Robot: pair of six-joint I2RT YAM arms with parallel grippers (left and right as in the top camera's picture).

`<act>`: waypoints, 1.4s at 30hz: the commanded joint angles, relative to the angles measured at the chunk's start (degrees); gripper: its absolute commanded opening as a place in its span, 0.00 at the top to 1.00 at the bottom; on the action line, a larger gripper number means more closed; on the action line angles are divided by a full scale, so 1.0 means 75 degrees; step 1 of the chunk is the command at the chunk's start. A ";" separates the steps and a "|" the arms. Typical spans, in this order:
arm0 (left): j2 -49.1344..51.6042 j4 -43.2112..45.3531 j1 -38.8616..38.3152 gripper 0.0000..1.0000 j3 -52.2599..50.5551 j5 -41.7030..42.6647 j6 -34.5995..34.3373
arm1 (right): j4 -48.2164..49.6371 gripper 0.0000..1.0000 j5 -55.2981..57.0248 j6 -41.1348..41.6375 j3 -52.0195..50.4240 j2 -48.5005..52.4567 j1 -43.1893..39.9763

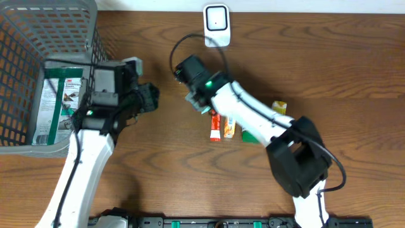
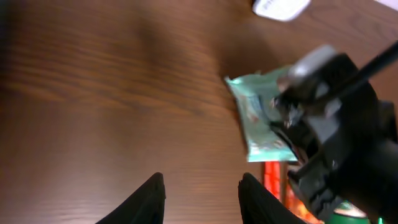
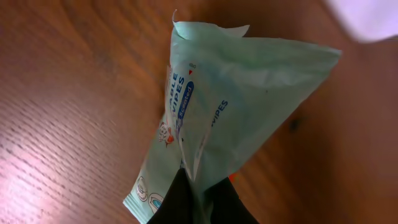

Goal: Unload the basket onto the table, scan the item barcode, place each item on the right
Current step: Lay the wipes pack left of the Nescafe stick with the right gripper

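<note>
Overhead: right hand (image 1: 197,96) holds the wipes packet (image 1: 201,104) over the counter (image 1: 329,57), near the scanner (image 1: 216,19).
Left wrist: left hand (image 2: 200,186) spread, nothing between its fingers.
Right wrist: fingers pinch the wipes packet's lower edge; no barcode shows. Best to turn the coded face toward the scanner, steady, with the pinch clear of the code.

Grey mesh basket (image 1: 25,38) sits top left on the wooden table (image 1: 354,63), with a 3M pack (image 1: 60,104) lying inside. Mid-table, a red tube (image 1: 215,126) and an orange tube (image 1: 229,128) lie side by side, a green pack (image 1: 250,135) just beside them and a yellow pack (image 1: 280,107) near.
</note>
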 commanded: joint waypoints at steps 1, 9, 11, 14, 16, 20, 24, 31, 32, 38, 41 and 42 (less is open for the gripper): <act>-0.0189 -0.0309 0.0035 0.59 -0.0009 -0.0851 -0.0067 | 0.0463 0.99 0.2789 0.0099 -0.0125 0.0012 0.0822; -0.0152 -0.0554 0.0041 0.60 -0.0012 -0.0883 0.0023 | 0.0562 0.99 0.4345 0.0440 -0.0166 0.0793 0.1775; -0.0152 -0.0571 0.0041 0.60 -0.0012 -0.1061 0.0023 | 0.0621 0.99 0.4698 0.0437 -0.0166 0.0997 0.1874; -0.0152 -0.0647 0.0041 0.60 -0.0012 -0.1198 0.0023 | 0.0650 0.99 0.5123 0.0434 -0.0166 0.1306 0.1976; -0.0152 -0.0676 0.0041 0.60 -0.0012 -0.1262 0.0023 | 0.0595 0.99 0.4911 0.0437 -0.0166 0.1489 0.1993; -0.0152 -0.0708 0.0041 0.60 -0.0012 -0.1886 0.0023 | 0.0373 0.99 0.3494 0.0481 -0.0163 0.1515 0.1993; -0.0152 -0.0761 0.0041 0.59 -0.0009 -0.2250 0.0020 | 0.0367 0.94 0.2967 0.0583 -0.0160 0.1399 0.2037; -0.0152 -0.0761 0.0070 0.59 -0.0012 -0.2253 0.0020 | 0.0251 0.53 0.1600 0.0586 -0.0157 0.0906 0.1926; -0.0152 -0.0764 0.0093 0.59 -0.0012 -0.2250 0.0020 | 0.0242 0.51 0.1437 0.0612 -0.0157 0.0784 0.1874; -0.0154 -0.0790 0.0259 0.59 -0.0009 -0.2142 0.0015 | 0.0224 0.42 0.0085 0.0863 -0.0157 -0.0259 0.1285; -0.0169 -0.0807 0.0259 0.59 0.0085 -0.1734 0.0020 | 0.0140 0.42 -0.0650 0.1207 -0.0157 -0.0857 0.0740; -0.0169 -0.0871 0.0259 0.59 0.0210 -0.1603 0.0020 | 0.0093 0.41 -0.0979 0.1326 -0.0157 -0.1084 0.0498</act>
